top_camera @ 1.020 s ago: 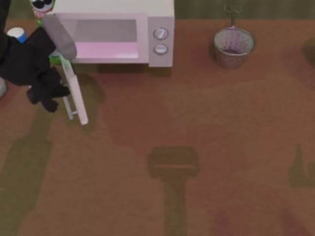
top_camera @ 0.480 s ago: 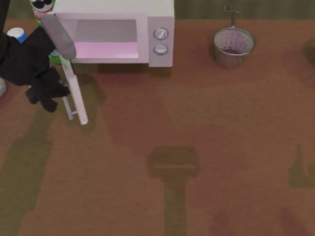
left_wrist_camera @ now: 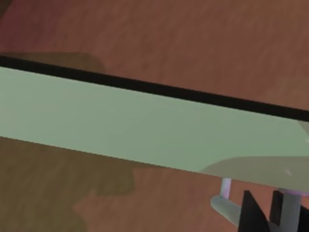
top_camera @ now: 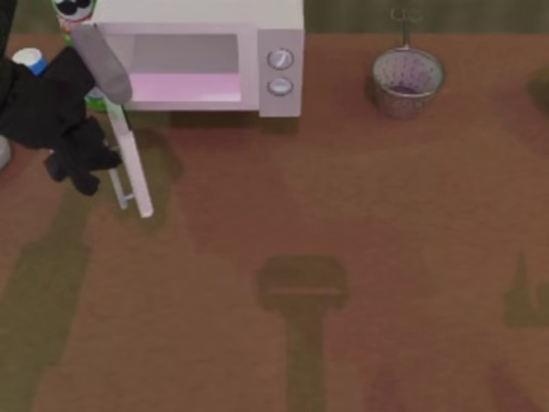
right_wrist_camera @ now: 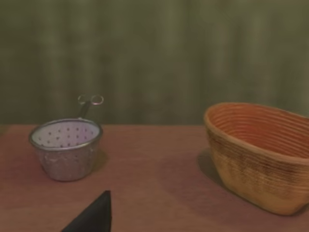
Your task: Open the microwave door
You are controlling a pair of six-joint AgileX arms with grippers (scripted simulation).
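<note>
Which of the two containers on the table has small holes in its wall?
The metal strainer, with a looped handle, standing right of the microwave. The woven basket beside it has solid ribbed sides.

surface: brown wooden table [top_camera: 360, 257] | on it: small white boxy microwave [top_camera: 206, 51]; perforated metal strainer basket [top_camera: 407, 81]; woven orange wicker basket [right_wrist_camera: 258, 154]

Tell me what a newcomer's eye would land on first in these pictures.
First the microwave at the table's far left in the top view, its pinkish inside bare, with the microwave door swung wide and jutting toward the table's near side. Next the black left gripper beside the door's handle. Then the perforated metal strainer at far right, with a woven basket next to it in the right wrist view.
</note>
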